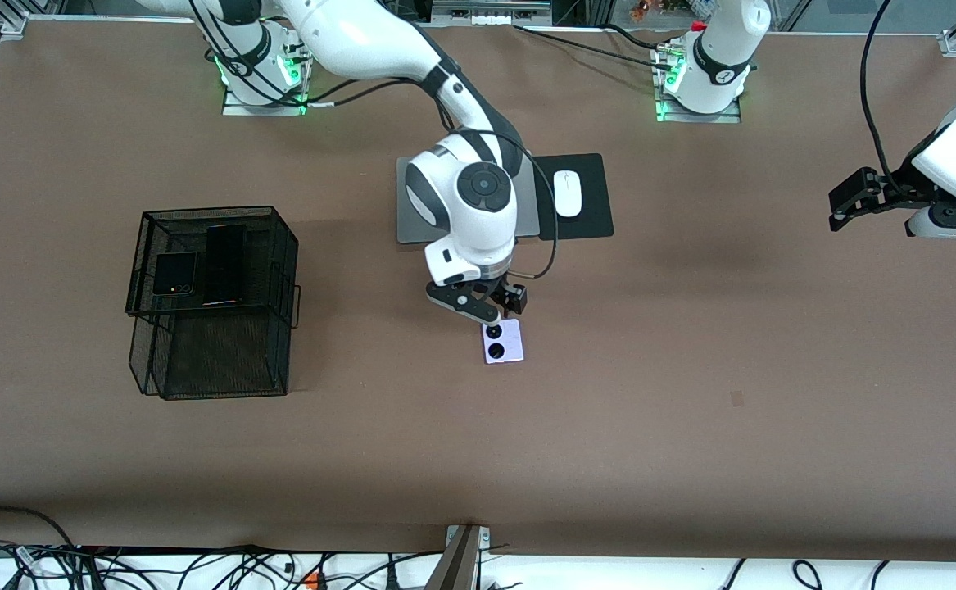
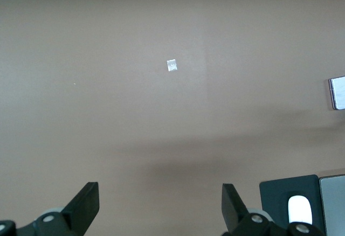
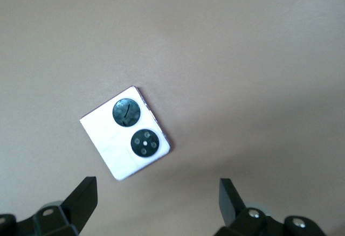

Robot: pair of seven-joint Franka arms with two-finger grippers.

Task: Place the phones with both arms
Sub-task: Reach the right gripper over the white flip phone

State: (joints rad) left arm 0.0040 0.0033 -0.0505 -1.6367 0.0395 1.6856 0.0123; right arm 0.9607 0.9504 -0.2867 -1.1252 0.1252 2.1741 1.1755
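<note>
A brown matte worktop [image 1: 690, 393] fills the front view, bare over most of its width. Just below the frame's centre lies the squarish lavender-white phone with two round black lenses [image 1: 503, 341], flat, lens side up. The right gripper [image 1: 484, 305] hangs directly above its upper edge, fingers released and spread wide, holding nothing. In the right wrist view the phone [image 3: 125, 139] sits off-centre between the two fingertips, closer to one than the other, and turned diagonally to the line between them — so, as I judge it, the wrist needs a twist and a small shift before the fingers can close across the phone's sides.

The right arm is plainly the nearer one. The left gripper [image 1: 853, 199] waits at the frame's right edge over bare worktop, fingers likewise spread and empty.

At centre left, the black wire-mesh basket [image 1: 212, 344] carries the squarish black folded phone [image 1: 174, 274] and the long slim black slab phone [image 1: 224, 264] on its upper tier — those two look already placed.

Above the centre, a silver laptop [image 1: 409, 205] sits partly hidden under the arm, beside a white mouse [image 1: 568, 192] on a black mouse pad [image 1: 596, 205].

No brand, label or writing is readable anywhere.
</note>
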